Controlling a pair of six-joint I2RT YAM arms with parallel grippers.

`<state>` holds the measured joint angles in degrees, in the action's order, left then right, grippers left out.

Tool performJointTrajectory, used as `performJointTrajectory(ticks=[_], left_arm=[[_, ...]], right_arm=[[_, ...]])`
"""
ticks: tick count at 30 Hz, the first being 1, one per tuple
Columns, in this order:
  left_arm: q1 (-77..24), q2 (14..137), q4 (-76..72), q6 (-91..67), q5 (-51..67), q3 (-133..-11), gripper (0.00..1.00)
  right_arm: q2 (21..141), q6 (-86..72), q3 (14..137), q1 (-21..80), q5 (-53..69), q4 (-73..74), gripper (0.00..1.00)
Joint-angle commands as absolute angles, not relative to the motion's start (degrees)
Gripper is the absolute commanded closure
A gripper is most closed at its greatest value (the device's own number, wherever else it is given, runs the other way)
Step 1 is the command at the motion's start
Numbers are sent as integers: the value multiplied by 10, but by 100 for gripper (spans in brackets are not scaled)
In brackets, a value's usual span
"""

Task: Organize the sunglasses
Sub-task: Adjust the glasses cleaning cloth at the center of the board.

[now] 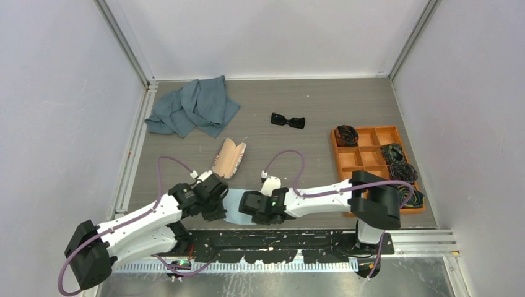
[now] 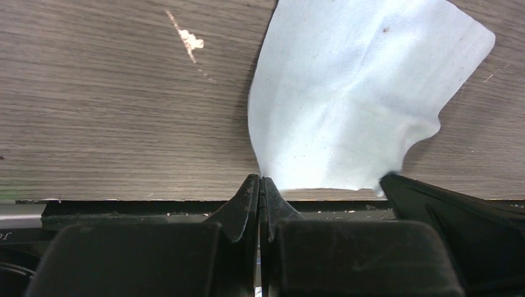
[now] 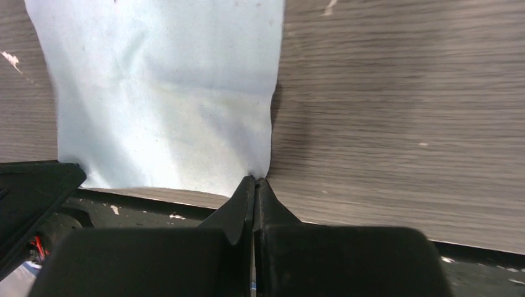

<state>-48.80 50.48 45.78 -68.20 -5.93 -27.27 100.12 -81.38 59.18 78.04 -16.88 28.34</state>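
We see the left gripper [image 2: 260,184] with its two black fingers pressed together, pinching one near corner of a thin pale-blue cloth [image 2: 347,105]. The right gripper [image 3: 254,184] is likewise clamped tight on the other near corner of that sheet, its fingertips meeting with no gap between them. In both wrist views the cloth spreads away from the fingers over the grey wood-grain table [image 1: 297,161], with soft folds across it and a wavy far edge on one side. From above, we find the two grippers close beside each other at the near edge of the table, the cloth between them. Beyond the cloth, near the left gripper, lies a pale oval patterned case [image 1: 229,158]. The sunglasses [image 1: 288,120], a small glossy black pair with dark lenses, rest further back near the middle of the table, well apart from both grippers and from the case. A crumpled grey-blue towel [image 1: 193,106] sits at the far left. On the right stands an orange divided tray [image 1: 370,137] holding black coiled bundles [image 1: 396,162] in several of its compartments.
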Motion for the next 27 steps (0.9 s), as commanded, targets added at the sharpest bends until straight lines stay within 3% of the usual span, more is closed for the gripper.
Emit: performJointTrajectory(ticks=[1,8,15,22,27], left_arm=[[-492,529,440,-659,-60,-321,100],[-494,610,389,-634,-39,-390,99],[-493,754,355,-561,-77,-545,100],[-481,863,369,-502,-90,-694,100],[-475,867,374,-472,-96,-730,100]], right_arm=[[926,-819,577,778,-266,350,100],[829,-811,559,744,-323,413,100],[759,-715,563,606,-311,401,100],[756,-618,642,519,-316,437,100],[742,-588,653,497,-297,444,100]])
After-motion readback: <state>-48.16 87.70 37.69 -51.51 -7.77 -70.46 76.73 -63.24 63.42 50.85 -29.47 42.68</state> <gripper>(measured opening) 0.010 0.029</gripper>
